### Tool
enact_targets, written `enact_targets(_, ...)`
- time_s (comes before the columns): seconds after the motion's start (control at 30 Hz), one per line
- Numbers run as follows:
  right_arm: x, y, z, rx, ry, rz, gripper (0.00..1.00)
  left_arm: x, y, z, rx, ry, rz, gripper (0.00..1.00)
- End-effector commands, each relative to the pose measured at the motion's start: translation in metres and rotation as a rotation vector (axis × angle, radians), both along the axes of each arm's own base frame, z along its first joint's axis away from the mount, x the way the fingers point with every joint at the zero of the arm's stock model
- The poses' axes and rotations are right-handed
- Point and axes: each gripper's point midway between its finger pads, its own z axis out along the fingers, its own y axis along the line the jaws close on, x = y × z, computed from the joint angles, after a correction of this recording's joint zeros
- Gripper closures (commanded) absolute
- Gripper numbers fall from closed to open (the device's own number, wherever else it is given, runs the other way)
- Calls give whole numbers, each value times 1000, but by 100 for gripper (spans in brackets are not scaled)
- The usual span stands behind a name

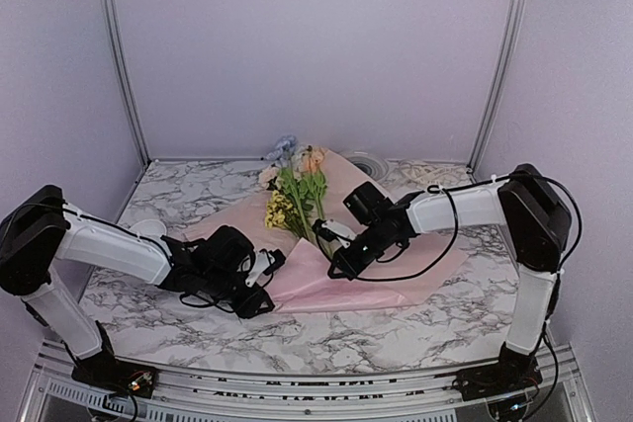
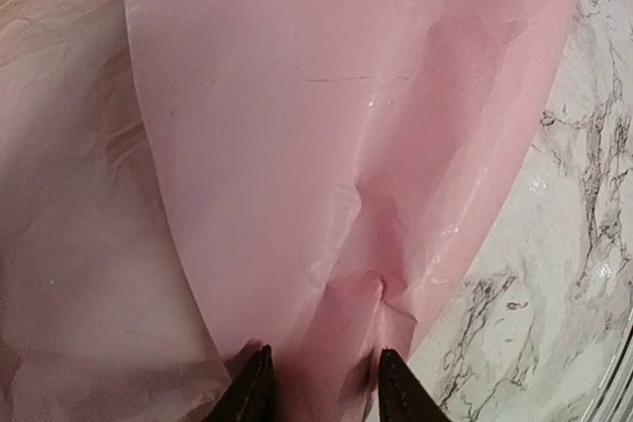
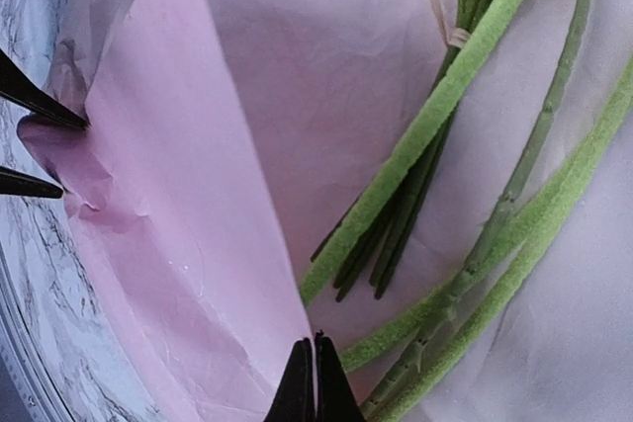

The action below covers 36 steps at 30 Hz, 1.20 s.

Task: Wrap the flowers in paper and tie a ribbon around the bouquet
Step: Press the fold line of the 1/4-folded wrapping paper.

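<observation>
The flowers (image 1: 295,195) lie on the spread pink paper (image 1: 396,254), blooms toward the back wall. Their green stems (image 3: 435,116) rest on the sheet just ahead of my right gripper (image 3: 315,358). That gripper (image 1: 334,266) is shut, with the straight edge of a raised paper flap (image 3: 178,244) running into its tips. My left gripper (image 2: 321,382) sits at the paper's near left corner (image 1: 269,266), part open, with a bunched fold of paper (image 2: 297,126) between its fingers (image 3: 40,106). A thin pale tie shows around some of the stems.
A round grey-white plate (image 1: 366,163) sits at the back right, behind the paper. A small white round object (image 1: 148,229) shows behind the left arm. The marble table (image 1: 396,328) is enclosed by lilac walls on three sides.
</observation>
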Motion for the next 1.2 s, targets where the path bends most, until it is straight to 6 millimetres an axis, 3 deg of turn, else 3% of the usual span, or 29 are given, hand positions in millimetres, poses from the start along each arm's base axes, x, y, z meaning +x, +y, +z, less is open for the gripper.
enact_targets(0.0, 11, 2, 4, 6, -20, -21, 100, -15, 33, -6, 79, 22, 67, 64)
enact_targets(0.23, 5, -1, 7, 5, -10, -7, 100, -31, 74, -23, 170, 138, 291, 66)
enact_targets(0.4, -2, -6, 7, 1, 0, 5, 100, -16, 93, 6, 169, 22, 385, 66)
enact_targets(0.5, -5, -4, 9, 15, 11, 20, 100, -16, 79, 34, 79, -8, 329, 62)
enact_targets(0.63, -4, 1, 14, 39, 7, 31, 100, -35, 48, 58, 9, -50, 120, 57)
enact_targets(0.8, -1, 4, 17, 42, 9, 22, 100, -13, 3, 76, -42, -144, 36, 65)
enact_targets(1.0, -1, 1, 20, 43, 8, -1, 100, 9, -32, 48, -16, -155, -1, 68)
enact_targets(1.17, 1, 3, 26, 53, -3, -11, 100, 4, -22, 11, 74, -105, -6, 72)
